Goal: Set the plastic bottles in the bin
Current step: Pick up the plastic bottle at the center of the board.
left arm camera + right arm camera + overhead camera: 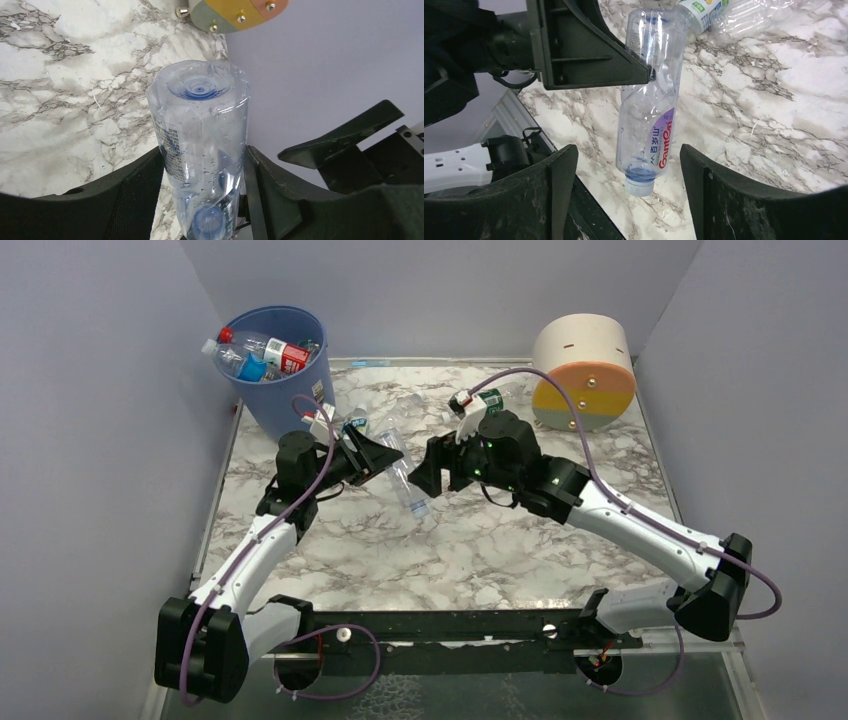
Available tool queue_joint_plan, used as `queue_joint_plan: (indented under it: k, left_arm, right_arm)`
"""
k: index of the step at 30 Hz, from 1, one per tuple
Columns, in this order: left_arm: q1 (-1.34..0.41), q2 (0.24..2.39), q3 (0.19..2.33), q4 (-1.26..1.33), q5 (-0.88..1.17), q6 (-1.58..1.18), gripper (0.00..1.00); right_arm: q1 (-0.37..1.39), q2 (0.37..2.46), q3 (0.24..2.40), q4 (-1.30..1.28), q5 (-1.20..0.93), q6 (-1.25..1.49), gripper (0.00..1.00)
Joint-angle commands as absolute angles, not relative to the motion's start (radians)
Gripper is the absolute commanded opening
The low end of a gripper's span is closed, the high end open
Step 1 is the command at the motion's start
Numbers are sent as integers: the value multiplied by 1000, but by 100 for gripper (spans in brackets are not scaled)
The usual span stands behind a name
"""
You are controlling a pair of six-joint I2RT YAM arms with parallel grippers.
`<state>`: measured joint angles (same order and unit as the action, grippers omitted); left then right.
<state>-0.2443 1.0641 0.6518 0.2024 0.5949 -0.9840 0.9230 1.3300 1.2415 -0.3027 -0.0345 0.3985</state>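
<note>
Your left gripper (202, 172) is just over half open on a clear bottle (199, 125), with its fingers (142, 192) pressing the dented body from both sides. The bottle is off the table and tilted. In the top view its blue cap (640, 181) is low and aimed at 5 o'clock, base toward 11.

Your right gripper (626, 150) sits just at 3 o'clock of it, jaws well apart, gripping nothing. The bottle hangs beyond the fingertips, with clearance to each finger. All this is near the middle of the marble table (500, 540).

The blue bin (285, 390) stands at the table's 11 o'clock corner, apart from the held bottle, with binned bottles (262, 355) heaped to its rim.

Loose on the table:
- clear ones (398, 412) between the bin and the left gripper
- a green-label bottle (493, 397) at 12 o'clock of the right wrist

The cream-orange-yellow drum (585, 370) is at 1 o'clock.
</note>
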Motion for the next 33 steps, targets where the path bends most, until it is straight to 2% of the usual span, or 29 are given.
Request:
queue_joint_plan:
  k: [1,7,17,33]
  left_arm:
    - [-245,1065,693,189,566,-956,60]
    - [-245,1077,736,170,546,-932,60]
    - [-236,1188,924,102,529,-842,60]
    - [-76,1397,1272,28,606,-764,61]
  right_arm:
    - [931,1268,1293,-370,45,407,78]
    - [930,1227,1295,-402,119,408,81]
    - [930,1210,1265,-431,172,414,82]
    - [930,1159,1188,-443,167,450,82]
